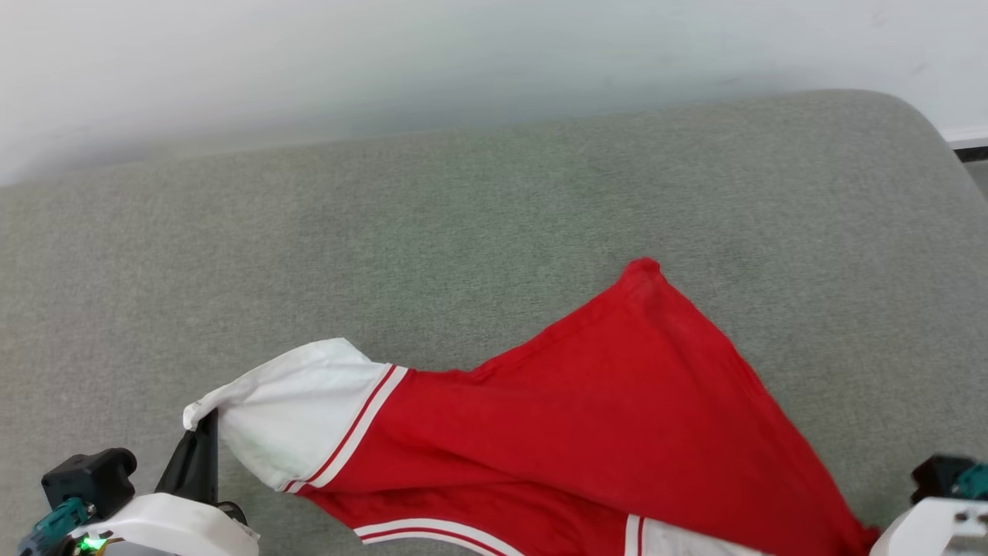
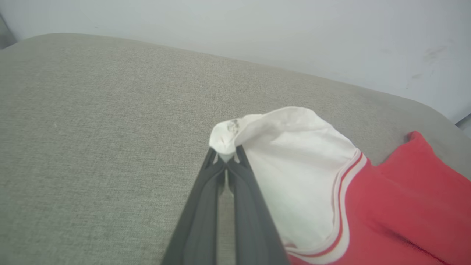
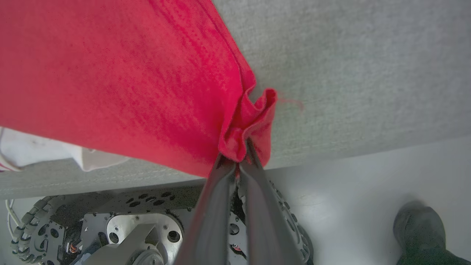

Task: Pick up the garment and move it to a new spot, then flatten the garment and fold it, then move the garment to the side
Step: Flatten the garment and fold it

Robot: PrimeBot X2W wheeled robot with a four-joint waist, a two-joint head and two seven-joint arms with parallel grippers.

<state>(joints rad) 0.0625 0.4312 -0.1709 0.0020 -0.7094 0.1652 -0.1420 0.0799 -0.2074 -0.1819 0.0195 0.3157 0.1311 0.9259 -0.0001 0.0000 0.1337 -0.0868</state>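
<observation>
- Garment: red shirt with a white sleeve and striped trim. It lies slack along the near edge of the grey cushion, with one red corner peaked toward the wall.
- Left gripper: jaws pressed together on the tip of the white sleeve.
- Right gripper: jaws pinching a bunched red corner at the cushion's near edge.
- Progress, as judged: the grasp is made at two points, and relocating or spreading is the step in hand. The cloth is not yet flat; folding and the move to the side are outstanding.
</observation>
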